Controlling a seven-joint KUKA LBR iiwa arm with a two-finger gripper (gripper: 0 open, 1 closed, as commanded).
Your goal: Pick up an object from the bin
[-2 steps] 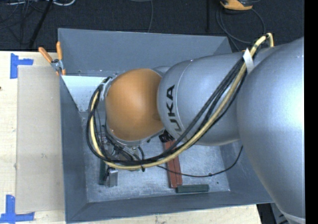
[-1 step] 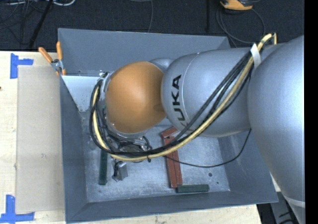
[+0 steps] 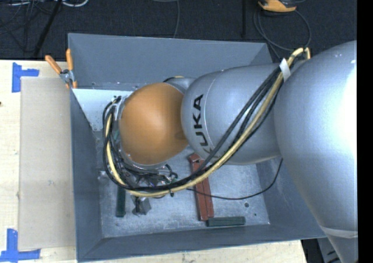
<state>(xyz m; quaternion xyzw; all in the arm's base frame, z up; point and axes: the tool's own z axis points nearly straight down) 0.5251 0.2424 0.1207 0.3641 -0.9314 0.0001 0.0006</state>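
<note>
My gripper (image 3: 140, 203) hangs low over the near-left part of the bin (image 3: 175, 58), tucked beneath the orange cover (image 3: 150, 122) on my wrist and a tangle of cables (image 3: 108, 145) that loops round it. The cover and cables hide most of it, so I cannot tell how wide it stands or whether it has hold of anything

The thing nearest to it is a dark green stick (image 3: 120, 202). It is slim, straight, dull in colour and the same width all along. It lies flat on the grey floor just to the left of my gripper, close beside it, though I cannot tell whether the two touch. Its long axis runs from far to near, almost square to the near wall. The far end slips under the cable loops and the near end lies bare on the floor. Both ends look alike, so I cannot name a head or a tail

To the right, well apart from the stick, lies a reddish-brown bar (image 3: 202, 195), wider and longer. It also runs far to near, with its near end leaning a little to the right and its far end under my arm (image 3: 233, 110). At that near end a dark flat bar (image 3: 224, 221) lies left to right along the near wall, just beside the reddish-brown one
</note>
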